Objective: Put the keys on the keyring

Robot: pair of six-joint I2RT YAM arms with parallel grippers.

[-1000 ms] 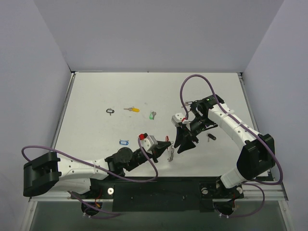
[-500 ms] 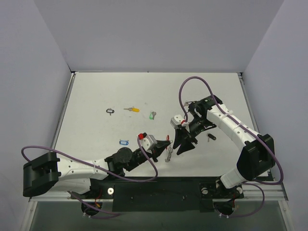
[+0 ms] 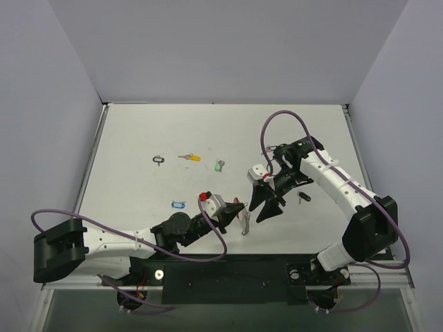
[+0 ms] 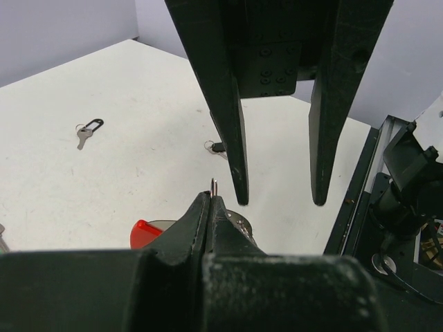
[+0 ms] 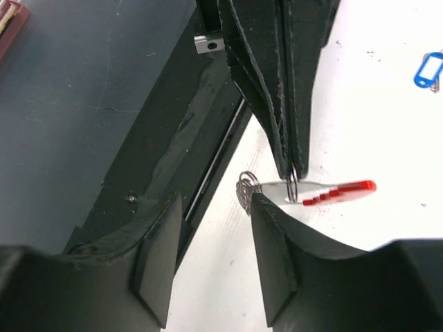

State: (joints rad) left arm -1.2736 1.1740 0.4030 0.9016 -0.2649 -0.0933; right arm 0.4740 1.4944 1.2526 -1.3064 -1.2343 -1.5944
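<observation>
The keyring is a red plastic band (image 5: 347, 187) joined to silver loops (image 5: 246, 189), and it hangs well above the table (image 3: 245, 220). My left gripper (image 3: 239, 209) is shut on its metal ring (image 4: 214, 185), with the red band (image 4: 144, 232) below the fingers. My right gripper (image 3: 266, 206) stands open right beside it. One of its fingers (image 5: 273, 242) is next to the silver loops, with nothing between the jaws. Keys lie loose on the table: blue-tagged (image 3: 178, 205), green (image 3: 219, 165), yellow (image 3: 189, 158), black (image 3: 159, 160), and another black one (image 3: 302, 196).
The black base rail (image 3: 228, 277) runs along the near table edge, just below the two grippers. Purple cables (image 3: 277, 121) loop over both arms. In the left wrist view a key with a black tag (image 4: 88, 130) lies beyond the right gripper's fingers (image 4: 235, 138).
My right gripper's jaws have spread wider beside the keyring. The left gripper keeps its hold on the ring and has barely shifted.
</observation>
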